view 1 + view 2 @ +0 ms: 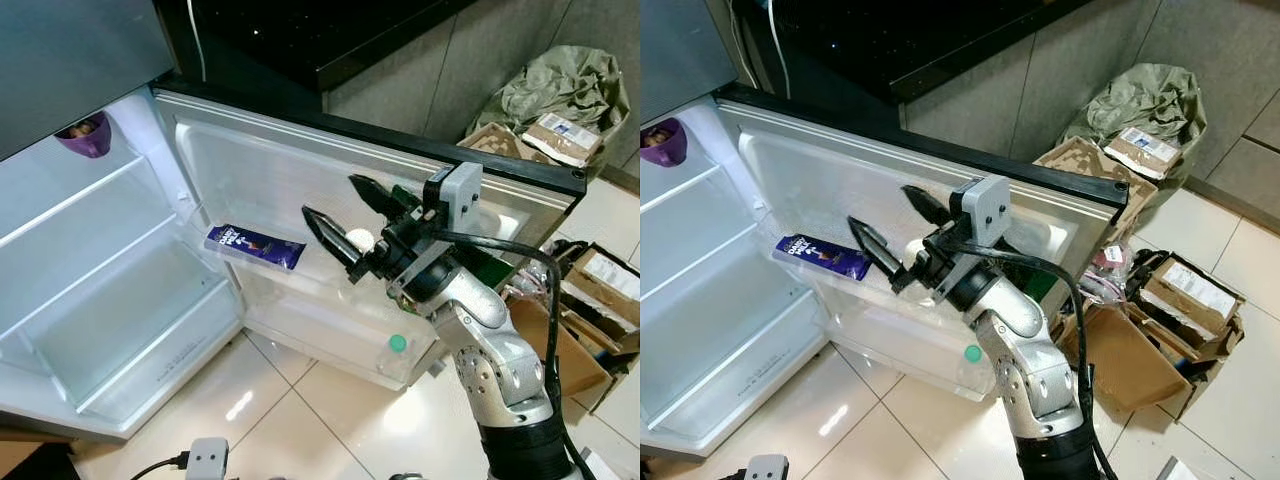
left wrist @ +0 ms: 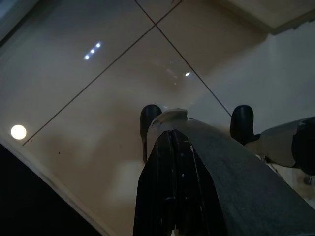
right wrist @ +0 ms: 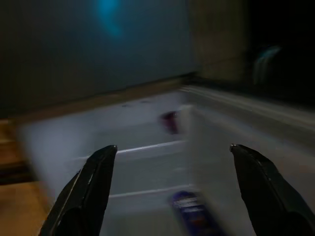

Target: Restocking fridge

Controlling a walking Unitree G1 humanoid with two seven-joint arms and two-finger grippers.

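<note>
From the head camera I see the fridge (image 1: 120, 330) standing open in front of me, its compartment on my left with white shelves, and a purple bowl (image 1: 88, 135) sitting up on the top shelf. The fridge door (image 1: 300, 170) is swung wide toward the middle of the view, and in its upper door shelf (image 1: 330, 320) lies a purple chocolate bar (image 1: 254, 246), flat along the shelf near the hinge end. My right gripper (image 1: 342, 220) is raised in front of the door's inner face, its two black fingers spread wide apart and holding nothing, pointing back toward the chocolate bar but well short of touching it. Just behind the fingers I can make out a small white rounded object (image 1: 359, 239) in the door shelf (I cannot tell what it is), and a green cap (image 1: 398, 344) shows lower down at the door's outer end. The right wrist picture is blurred, though the parted fingers (image 3: 83, 196) and the bar (image 3: 192, 216) between them are readable. My left gripper (image 2: 172, 196) hangs low over the tiled floor (image 2: 98, 98), its fingers pressed together with nothing between them. To my right, open cardboard boxes (image 1: 1160, 320) crowd the floor beside a green sack (image 1: 1140, 105).
</note>
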